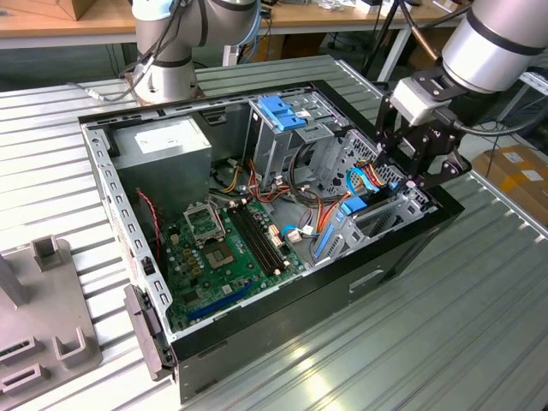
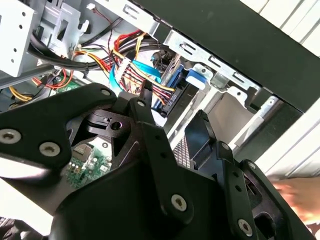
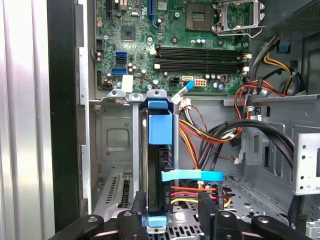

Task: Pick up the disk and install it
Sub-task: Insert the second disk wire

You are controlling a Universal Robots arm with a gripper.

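The gripper [image 3: 170, 220] is hovering over the disk [image 3: 159, 165], fingers spread apart, gripping nothing; the disk is sitting edge-up in the case [image 1: 402, 248] bay.

Disk [image 3: 159, 165]: stood on edge in a metal bay, blue rails at its ends.
Gripper [image 3: 170, 212]: black fingers [image 3: 136, 220] were either side of the disk's near end, jaws apart.
Motherboard [image 3: 150, 45]: green, lay beyond the bay.
Cables [image 3: 210, 137]: red, yellow and black, ran beside the disk.
Case wall [image 3: 62, 115]: black.
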